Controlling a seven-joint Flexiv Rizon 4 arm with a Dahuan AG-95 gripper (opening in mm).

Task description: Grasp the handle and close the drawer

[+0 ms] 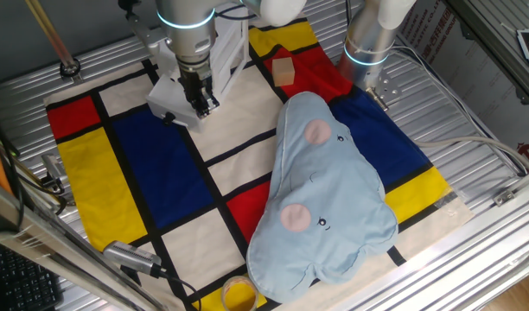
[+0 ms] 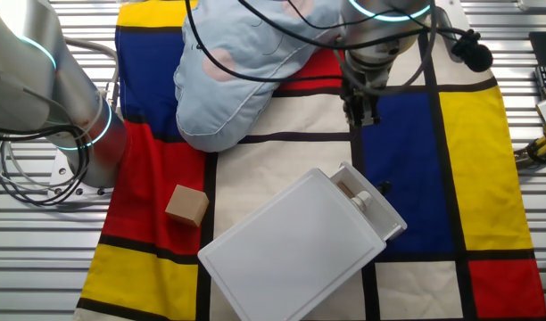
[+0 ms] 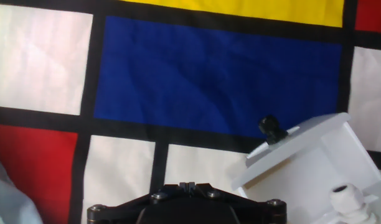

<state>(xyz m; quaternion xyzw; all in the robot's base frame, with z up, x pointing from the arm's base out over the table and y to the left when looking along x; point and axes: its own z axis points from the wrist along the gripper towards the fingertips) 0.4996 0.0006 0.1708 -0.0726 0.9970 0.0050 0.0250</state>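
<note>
The white cabinet (image 2: 286, 254) lies on the patterned mat with its drawer (image 2: 373, 212) pulled out a little, a gap showing behind the flat front panel. A small black handle (image 2: 383, 188) sticks out of that panel. In the hand view the drawer (image 3: 302, 165) is at the lower right, its handle (image 3: 271, 128) pointing toward the blue panel. My gripper (image 2: 362, 111) hangs above the mat, short of the handle and not touching it. Its fingertips (image 3: 181, 185) meet, shut with nothing between them. In one fixed view the gripper (image 1: 201, 102) partly hides the cabinet (image 1: 171, 93).
A tan wooden cube (image 2: 186, 205) sits on the red panel beside the cabinet. A large light-blue plush cushion (image 1: 325, 199) covers the mat's middle and right. A second robot base (image 1: 372, 43) stands at the back, and a yellow tape roll (image 1: 239, 295) lies at the front edge.
</note>
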